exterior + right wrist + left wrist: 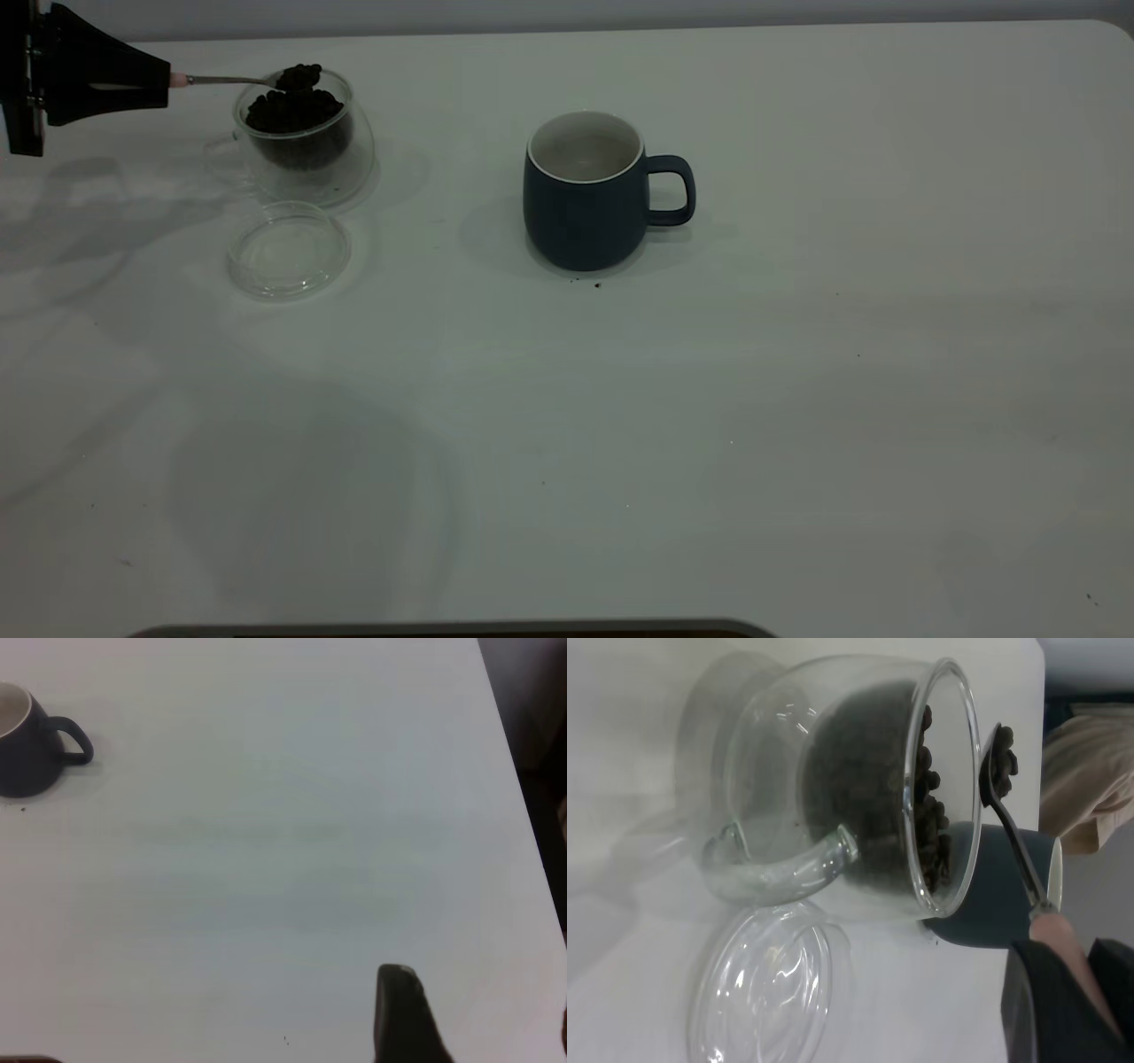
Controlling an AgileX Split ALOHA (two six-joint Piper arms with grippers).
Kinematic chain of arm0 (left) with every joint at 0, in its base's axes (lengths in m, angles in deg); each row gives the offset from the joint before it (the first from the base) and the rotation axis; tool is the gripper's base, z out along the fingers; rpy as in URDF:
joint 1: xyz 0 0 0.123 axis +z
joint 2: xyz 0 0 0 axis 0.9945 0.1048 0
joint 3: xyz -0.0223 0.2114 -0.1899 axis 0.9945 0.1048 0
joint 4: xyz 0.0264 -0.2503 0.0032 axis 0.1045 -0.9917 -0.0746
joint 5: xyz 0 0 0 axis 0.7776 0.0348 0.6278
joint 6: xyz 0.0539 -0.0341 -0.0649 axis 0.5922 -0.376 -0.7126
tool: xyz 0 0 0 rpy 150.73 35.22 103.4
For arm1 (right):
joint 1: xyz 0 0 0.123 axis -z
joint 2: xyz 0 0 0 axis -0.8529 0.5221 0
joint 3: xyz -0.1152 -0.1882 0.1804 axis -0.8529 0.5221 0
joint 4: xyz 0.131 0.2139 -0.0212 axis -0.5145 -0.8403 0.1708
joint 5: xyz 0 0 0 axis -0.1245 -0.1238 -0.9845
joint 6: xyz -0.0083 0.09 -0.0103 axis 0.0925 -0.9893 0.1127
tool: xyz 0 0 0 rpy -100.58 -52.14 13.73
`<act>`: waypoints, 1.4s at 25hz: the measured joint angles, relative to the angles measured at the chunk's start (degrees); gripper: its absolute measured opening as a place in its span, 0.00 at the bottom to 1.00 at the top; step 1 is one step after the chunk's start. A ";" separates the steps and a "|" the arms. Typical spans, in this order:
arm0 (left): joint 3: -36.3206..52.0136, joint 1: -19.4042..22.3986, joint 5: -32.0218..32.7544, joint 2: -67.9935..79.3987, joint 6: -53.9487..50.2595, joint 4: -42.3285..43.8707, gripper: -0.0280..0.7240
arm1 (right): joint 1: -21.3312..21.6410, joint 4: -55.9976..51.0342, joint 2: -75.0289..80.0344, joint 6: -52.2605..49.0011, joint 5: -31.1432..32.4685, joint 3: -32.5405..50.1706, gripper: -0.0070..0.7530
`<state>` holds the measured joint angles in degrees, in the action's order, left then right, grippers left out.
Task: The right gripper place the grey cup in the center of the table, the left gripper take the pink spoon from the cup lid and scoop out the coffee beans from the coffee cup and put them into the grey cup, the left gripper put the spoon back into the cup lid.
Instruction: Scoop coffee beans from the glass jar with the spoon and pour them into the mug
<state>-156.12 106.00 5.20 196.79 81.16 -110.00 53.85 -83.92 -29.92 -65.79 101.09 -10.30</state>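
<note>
My left gripper (164, 84) at the far left is shut on the pink spoon (230, 81), held level with its bowl heaped with coffee beans (299, 77) just above the coffee cup (306, 168). The glass cup holds a heap of beans (294, 113). The cup lid (289, 250) lies empty in front of it. The grey cup (585, 213) stands upright mid-table, handle to the right, its inside showing no beans. In the left wrist view the spoon (1014, 842) passes over the glass rim (970, 771). My right gripper (483, 1010) is open over bare table, far from the grey cup (27, 753).
The white table (797, 399) stretches wide to the right and front of the grey cup. A few dark crumbs (596, 285) lie at the mug's base. A dark edge (443, 631) runs along the front of the table.
</note>
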 joint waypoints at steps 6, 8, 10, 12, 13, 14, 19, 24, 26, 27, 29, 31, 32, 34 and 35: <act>0.00 0.00 0.00 0.00 -2.12 0.00 0.19 | 0.00 0.00 0.00 0.00 0.00 0.00 0.61; 0.00 0.00 0.00 0.00 -2.64 0.00 0.19 | 0.00 0.00 0.00 0.00 0.00 0.00 0.61; 0.00 0.00 0.00 0.00 -2.84 0.00 0.19 | 0.00 0.00 0.00 0.00 0.00 0.00 0.61; 0.00 0.00 0.00 0.00 -3.14 0.00 0.19 | 0.00 0.00 0.00 0.00 0.00 0.00 0.61; 0.00 0.00 0.00 0.00 -3.26 -0.01 0.19 | 0.00 0.00 0.00 0.00 0.00 0.00 0.61; 0.00 0.00 0.00 0.00 -3.49 -0.06 0.19 | 0.00 0.00 0.00 0.00 0.00 0.00 0.61; 0.00 0.00 0.02 0.00 -4.34 -0.06 0.19 | 0.00 0.00 0.00 0.00 0.00 0.00 0.61; 0.00 0.00 0.02 0.00 -4.90 -0.06 0.19 | 0.00 0.00 0.00 0.00 0.00 0.00 0.61; 0.00 0.00 0.02 0.00 -5.18 -0.12 0.19 | 0.00 0.00 0.00 0.00 0.00 0.00 0.61; 0.00 0.00 0.02 -0.06 -5.32 -0.19 0.19 | 0.00 0.00 0.00 0.00 0.00 0.00 0.61; 0.00 0.00 0.02 -0.42 -5.38 -0.19 0.19 | 0.00 0.00 0.00 0.00 0.00 0.00 0.61; 0.00 0.00 0.07 -1.15 -5.38 -0.50 0.19 | 0.00 0.00 0.00 0.00 0.00 0.00 0.61; 0.00 0.00 0.13 -1.50 -5.44 -0.80 0.19 | 0.00 0.00 0.00 0.00 0.00 0.00 0.61; 0.00 0.00 0.21 -2.05 -5.44 -1.34 0.19 | 0.00 0.00 0.00 0.00 0.00 0.00 0.61; 0.00 -0.05 0.26 -2.13 -5.44 -1.45 0.19 | 0.00 0.00 0.00 0.00 0.00 0.00 0.61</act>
<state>-156.12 105.95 5.45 194.65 75.72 -111.46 53.85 -83.92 -29.92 -65.79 101.09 -10.30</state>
